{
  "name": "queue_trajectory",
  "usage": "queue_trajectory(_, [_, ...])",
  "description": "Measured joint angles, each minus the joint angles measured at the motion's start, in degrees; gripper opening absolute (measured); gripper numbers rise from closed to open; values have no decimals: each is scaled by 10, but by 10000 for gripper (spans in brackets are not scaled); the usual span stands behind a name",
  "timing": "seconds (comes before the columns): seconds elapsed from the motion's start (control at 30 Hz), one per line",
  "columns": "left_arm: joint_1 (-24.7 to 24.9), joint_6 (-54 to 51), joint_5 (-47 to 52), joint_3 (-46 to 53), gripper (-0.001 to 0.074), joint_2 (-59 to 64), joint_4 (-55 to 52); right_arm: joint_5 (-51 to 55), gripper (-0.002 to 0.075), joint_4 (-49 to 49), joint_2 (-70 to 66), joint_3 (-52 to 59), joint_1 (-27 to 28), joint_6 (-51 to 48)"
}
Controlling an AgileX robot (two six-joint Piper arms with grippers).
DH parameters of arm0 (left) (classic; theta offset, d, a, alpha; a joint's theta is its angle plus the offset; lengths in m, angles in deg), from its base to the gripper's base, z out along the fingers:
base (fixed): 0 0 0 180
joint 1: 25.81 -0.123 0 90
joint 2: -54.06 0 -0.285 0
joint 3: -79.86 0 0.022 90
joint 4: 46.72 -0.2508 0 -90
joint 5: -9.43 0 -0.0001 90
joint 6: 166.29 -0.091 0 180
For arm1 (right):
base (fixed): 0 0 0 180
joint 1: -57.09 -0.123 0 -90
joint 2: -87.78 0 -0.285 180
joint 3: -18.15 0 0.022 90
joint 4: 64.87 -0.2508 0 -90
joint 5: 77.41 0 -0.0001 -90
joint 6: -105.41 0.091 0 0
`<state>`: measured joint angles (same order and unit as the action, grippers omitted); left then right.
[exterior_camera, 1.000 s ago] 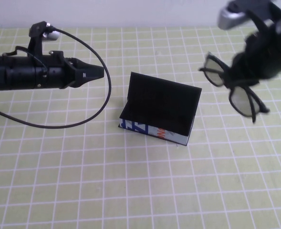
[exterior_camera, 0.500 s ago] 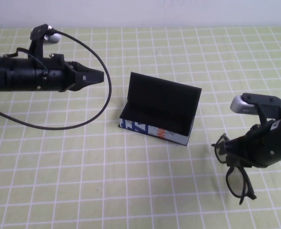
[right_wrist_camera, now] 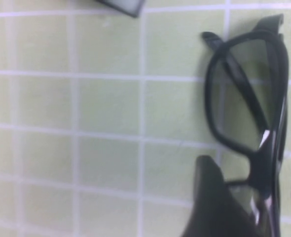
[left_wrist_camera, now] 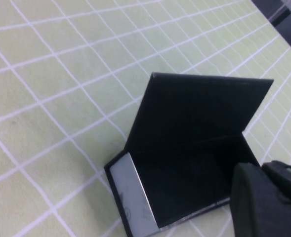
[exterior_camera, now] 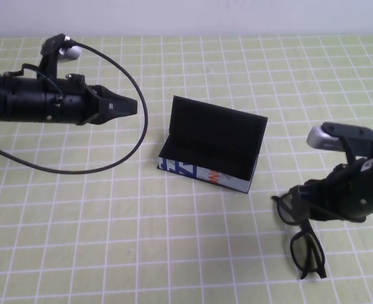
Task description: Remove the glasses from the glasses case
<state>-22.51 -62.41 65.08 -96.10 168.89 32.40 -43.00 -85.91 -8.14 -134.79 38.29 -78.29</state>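
Low on the right, the right tool (exterior_camera: pixel 309 206) is open over the black thick plastic-framed glasses (exterior_camera: pixel 303 237), which sit against the pale green gridded worktop (exterior_camera: pixel 173 253) near the long black glasses case (exterior_camera: pixel 211 145). The case's flat lid stands open above its white printed front. The left tool (exterior_camera: pixel 126 106) hovers level beside the case, its tips pressed together.

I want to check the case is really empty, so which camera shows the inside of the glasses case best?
The left wrist view: it looks straight into the open glasses case, showing a bare black interior beneath the raised lid. The high view shows the case from the front, interior mostly in shadow. The right wrist view catches only one corner.
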Motion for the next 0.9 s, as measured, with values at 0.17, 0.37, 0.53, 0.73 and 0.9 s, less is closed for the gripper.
queue_trajectory(0.17, [0,39,-16,8,-4,-65,-54,71,212,2,109,0,0,1])
queue_trajectory(0.37, [0,38,-115,106,-4,-236,-58,167,73,31,300,2,0,1])
queue_trajectory(0.53, [0,12,-217,238,-4,-411,-26,206,-2,49,476,21,0,1])
queue_trajectory(0.73, [0,-5,-310,396,-4,-636,-8,249,-14,53,637,71,0,1])
queue_trajectory(0.9, [0,-5,-366,513,-4,-829,-3,199,-15,53,741,135,0,2])
